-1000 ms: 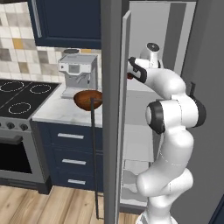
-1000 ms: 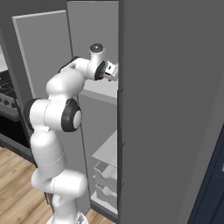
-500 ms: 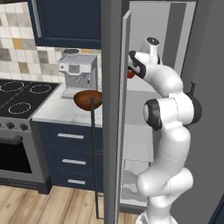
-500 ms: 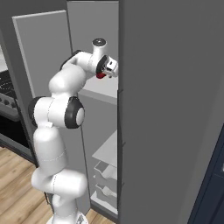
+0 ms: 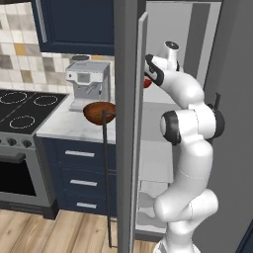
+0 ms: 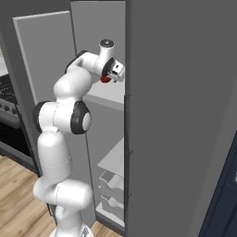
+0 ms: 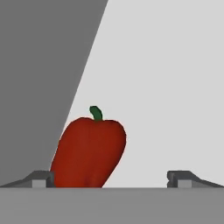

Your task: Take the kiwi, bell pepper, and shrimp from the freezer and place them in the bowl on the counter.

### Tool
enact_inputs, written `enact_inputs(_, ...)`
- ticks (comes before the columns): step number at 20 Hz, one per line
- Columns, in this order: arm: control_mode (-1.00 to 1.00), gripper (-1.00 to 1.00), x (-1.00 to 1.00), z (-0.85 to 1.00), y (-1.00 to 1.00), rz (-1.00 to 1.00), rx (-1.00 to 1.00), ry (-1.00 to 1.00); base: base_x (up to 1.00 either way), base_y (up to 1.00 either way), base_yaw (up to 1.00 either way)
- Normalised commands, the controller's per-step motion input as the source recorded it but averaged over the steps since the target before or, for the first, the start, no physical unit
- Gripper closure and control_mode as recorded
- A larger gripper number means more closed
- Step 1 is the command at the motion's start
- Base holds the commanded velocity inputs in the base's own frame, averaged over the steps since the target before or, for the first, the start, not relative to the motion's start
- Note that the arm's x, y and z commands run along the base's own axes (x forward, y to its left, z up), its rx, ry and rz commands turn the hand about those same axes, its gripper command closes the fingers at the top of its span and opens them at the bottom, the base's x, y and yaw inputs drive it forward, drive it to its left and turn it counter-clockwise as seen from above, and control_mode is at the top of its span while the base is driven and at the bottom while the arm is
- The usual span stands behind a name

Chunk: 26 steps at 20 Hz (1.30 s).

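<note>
My gripper (image 7: 111, 179) is open inside the upper part of the freezer (image 5: 170, 24). The red bell pepper (image 7: 89, 148) with its green stem lies on its side on the white shelf between my fingertips (image 7: 41, 178), close to the left one; whether they touch I cannot tell. From the right base view the gripper (image 6: 115, 74) hovers just over the bell pepper (image 6: 105, 79) on the shelf. The reddish-brown bowl (image 5: 100, 111) sits on the white counter (image 5: 59, 126) left of the freezer door. The kiwi and shrimp are out of view.
The open freezer door (image 5: 140, 123) stands edge-on between the arm and the counter. A coffee machine (image 5: 88, 84) is behind the bowl, a black stovetop (image 5: 24, 106) farther left. Lower white shelves (image 6: 113, 159) and drawers fill the freezer below.
The hand has reached deeper into the freezer toward the bell pepper, and the forearm has swung up. The jaws have stayed open.
</note>
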Motion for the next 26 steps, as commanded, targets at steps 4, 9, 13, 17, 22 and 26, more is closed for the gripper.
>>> enact_inputs(4, -1.00, -1.00, 0.03, -0.16, 0.08, 0.00, 0.13, -0.01, 0.00, 0.00, 0.00)
enact_inputs(9, -1.00, -1.00, 0.04, 0.08, 0.00, 0.00, 0.05, -0.06, 0.00, 0.00, 0.00)
enact_inputs(13, -1.00, -1.00, 0.06, 0.12, 0.00, 0.00, 0.01, -0.04, 0.00, 0.00, 0.00)
enact_inputs(17, -1.00, -1.00, 0.10, -0.07, 0.01, 0.00, 0.00, -0.05, 0.00, 0.00, 0.00)
enact_inputs(22, -1.00, -1.00, 0.11, -0.67, 0.12, 0.00, 0.00, 0.11, 0.00, 0.00, 0.00)
enact_inputs(26, -1.00, 1.00, 0.22, -0.62, 0.25, 0.00, 0.00, 0.07, 0.00, 0.00, 0.00)
